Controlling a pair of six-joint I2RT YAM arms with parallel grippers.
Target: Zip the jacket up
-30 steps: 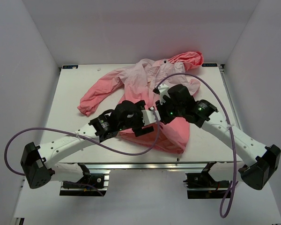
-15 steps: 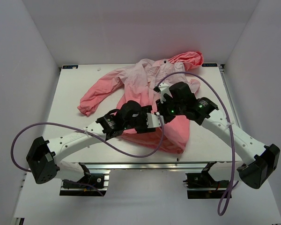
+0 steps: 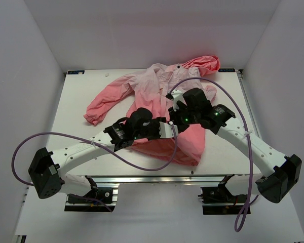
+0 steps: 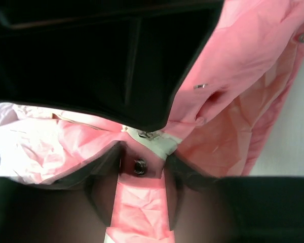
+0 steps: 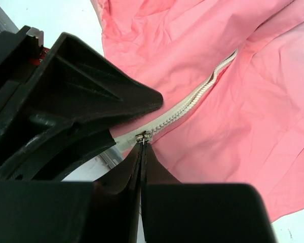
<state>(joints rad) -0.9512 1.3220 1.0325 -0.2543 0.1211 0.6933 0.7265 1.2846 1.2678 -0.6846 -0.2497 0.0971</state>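
The pink jacket [image 3: 157, 83] lies spread on the white table, hood at the far right, coral hem toward me. Both grippers meet over its lower front. My right gripper [image 5: 143, 144] is shut on the small metal zipper pull [image 5: 143, 135] at the foot of the white zipper [image 5: 192, 101], which is still open above it. My left gripper [image 4: 142, 157] sits just below the slider [image 4: 149, 134]. Its fingers stand a little apart on either side of a pink hem strip with a snap button [image 4: 139, 166]. From above, the left gripper [image 3: 171, 129] and right gripper [image 3: 178, 119] nearly touch.
The jacket's left sleeve [image 3: 99, 109] stretches out toward the table's left side. The table's front metal rail [image 5: 109, 154] lies close under the grippers. The left gripper's black body [image 5: 66, 101] crowds the right wrist view. Purple cables loop off both arms.
My left arm has reached further right, up to the right gripper, and its jaws have narrowed around the hem strip. The right gripper has stayed shut on the pull.
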